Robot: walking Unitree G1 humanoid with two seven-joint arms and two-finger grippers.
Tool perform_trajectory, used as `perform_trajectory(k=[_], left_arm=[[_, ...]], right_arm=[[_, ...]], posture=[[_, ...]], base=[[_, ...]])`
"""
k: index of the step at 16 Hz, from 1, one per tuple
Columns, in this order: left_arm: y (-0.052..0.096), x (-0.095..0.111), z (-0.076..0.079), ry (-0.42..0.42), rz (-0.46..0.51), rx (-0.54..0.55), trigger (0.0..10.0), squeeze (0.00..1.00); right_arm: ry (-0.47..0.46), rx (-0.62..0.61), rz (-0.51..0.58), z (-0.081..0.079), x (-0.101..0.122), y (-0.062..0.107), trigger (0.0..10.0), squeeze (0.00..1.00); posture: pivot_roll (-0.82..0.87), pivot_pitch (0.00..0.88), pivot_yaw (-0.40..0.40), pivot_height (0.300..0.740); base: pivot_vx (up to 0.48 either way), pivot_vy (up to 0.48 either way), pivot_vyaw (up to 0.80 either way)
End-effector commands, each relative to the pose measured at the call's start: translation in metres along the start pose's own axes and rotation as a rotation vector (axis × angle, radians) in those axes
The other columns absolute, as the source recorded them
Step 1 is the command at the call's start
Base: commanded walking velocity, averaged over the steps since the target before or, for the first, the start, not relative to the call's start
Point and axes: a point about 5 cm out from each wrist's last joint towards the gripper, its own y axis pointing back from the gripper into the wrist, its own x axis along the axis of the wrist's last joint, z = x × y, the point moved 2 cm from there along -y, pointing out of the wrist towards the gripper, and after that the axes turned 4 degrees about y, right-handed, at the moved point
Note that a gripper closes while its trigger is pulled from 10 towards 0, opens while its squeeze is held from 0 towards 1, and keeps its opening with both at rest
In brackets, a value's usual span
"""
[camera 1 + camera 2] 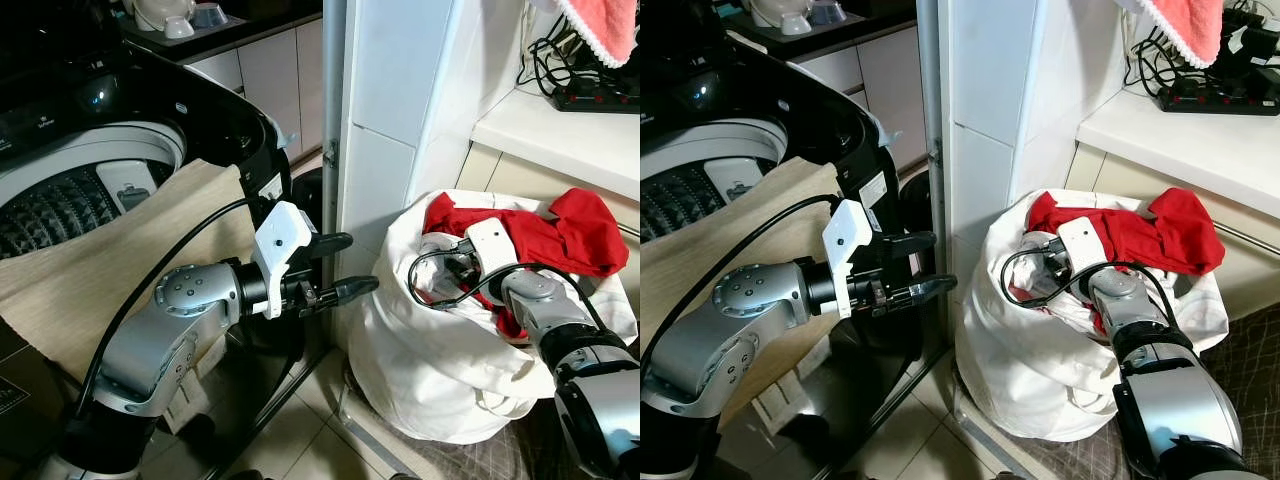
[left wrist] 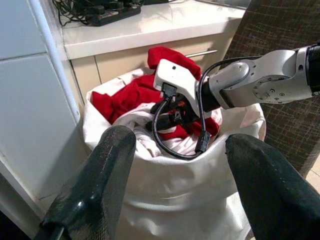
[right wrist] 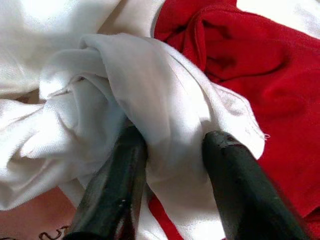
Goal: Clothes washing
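The right hand [image 3: 170, 170] reaches into the laundry bag [image 1: 440, 370], fingers clamped on a white cloth [image 3: 150, 90] to lift it; the left hand [image 1: 345, 268] waits apart beside the washing machine [image 1: 90, 150]

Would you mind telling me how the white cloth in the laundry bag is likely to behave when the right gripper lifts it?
The white cloth is probably floppy: it bunches between the right gripper fingers. It may drag the red garment lying against it.

A home laundry corner: a top-loading washing machine [image 1: 90, 190] at upper left, a white laundry bag [image 1: 440, 350] on the tiled floor [image 1: 300, 430].
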Motion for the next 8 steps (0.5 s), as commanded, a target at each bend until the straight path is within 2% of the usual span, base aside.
perform_trajectory(k=[1,8], left_arm=[[0.0006,0.0006,0.0023,0.001,-0.005,-0.009,10.0,0.00],[-0.0011,0.0004,0.0036,0.010,-0.007,-0.017,10.0,0.00]], right_arm=[[0.015,-0.003,0.012,0.0028,0.0055,-0.0001,0.0,0.00],[-0.008,0.008,0.011,0.0029,0.0055,0.0000,0.0,0.00]], posture=[[0.00,0.000,0.053,0.740],[0.00,0.000,0.054,0.740]], base=[[0.000,0.000,0.00],[0.000,0.000,0.00]])
